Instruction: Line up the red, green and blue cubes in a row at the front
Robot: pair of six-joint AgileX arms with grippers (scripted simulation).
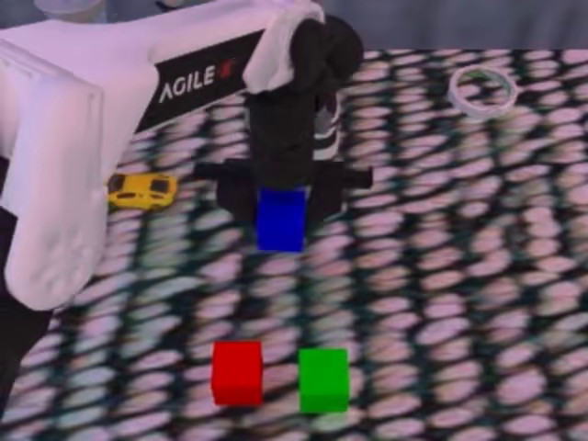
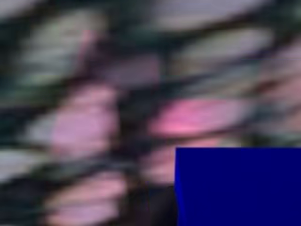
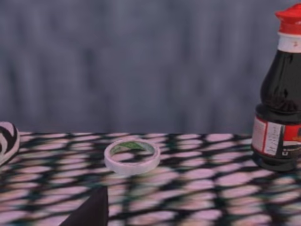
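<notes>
While the left gripper (image 1: 280, 197) hangs over the middle of the patterned desk (image 1: 459, 276), clenched around the blue cube (image 1: 280, 219) held between its fingers, the red cube (image 1: 237, 372) and green cube (image 1: 323, 378) sit side by side, slightly apart, nearer the front than the gripper.
</notes>
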